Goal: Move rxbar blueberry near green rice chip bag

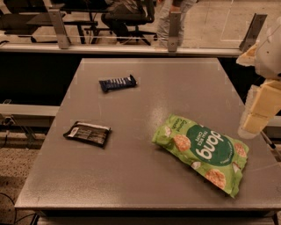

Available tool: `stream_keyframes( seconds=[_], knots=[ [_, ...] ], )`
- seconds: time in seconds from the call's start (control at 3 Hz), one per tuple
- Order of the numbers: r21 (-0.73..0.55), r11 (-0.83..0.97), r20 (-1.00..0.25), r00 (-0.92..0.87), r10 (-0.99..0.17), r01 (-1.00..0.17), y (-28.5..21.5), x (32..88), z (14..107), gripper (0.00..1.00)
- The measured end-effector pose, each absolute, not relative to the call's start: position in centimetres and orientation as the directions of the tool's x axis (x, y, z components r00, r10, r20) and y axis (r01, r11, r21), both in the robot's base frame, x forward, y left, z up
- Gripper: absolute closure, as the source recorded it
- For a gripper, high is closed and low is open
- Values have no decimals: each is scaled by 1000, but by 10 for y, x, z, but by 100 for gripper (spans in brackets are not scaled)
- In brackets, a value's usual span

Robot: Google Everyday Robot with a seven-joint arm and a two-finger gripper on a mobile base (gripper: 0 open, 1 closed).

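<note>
I am looking over a grey speckled surface (131, 176) that is catching a soft, warm sheen. Past its far edge a pale rail (131, 49) is running across, carrying clear panels (219, 26) between slanted metal posts (58, 26). Behind them a black office chair (127, 15) is standing on a pale floor (206, 17), and someone's legs (175, 11) are showing beside it. Off the left edge, speckled carpet (17, 169) is lying under loose cables (6, 204). My pincer (257, 121) is hanging just off the right edge.
</note>
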State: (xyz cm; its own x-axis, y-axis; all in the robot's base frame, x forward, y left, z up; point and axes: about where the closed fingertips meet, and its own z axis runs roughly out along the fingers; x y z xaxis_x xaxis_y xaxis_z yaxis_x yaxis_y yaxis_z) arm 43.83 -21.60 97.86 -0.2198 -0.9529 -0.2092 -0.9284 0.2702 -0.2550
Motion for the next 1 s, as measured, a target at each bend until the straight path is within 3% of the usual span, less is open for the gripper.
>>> stream_keyframes(
  seconds=[0.33, 1.0],
  knots=[
    [-256, 270, -210, -220, -953, -928, -216, 439, 979, 0],
    [-301, 249, -257, -174, -951, -921, -199, 502, 983, 0]
  ],
)
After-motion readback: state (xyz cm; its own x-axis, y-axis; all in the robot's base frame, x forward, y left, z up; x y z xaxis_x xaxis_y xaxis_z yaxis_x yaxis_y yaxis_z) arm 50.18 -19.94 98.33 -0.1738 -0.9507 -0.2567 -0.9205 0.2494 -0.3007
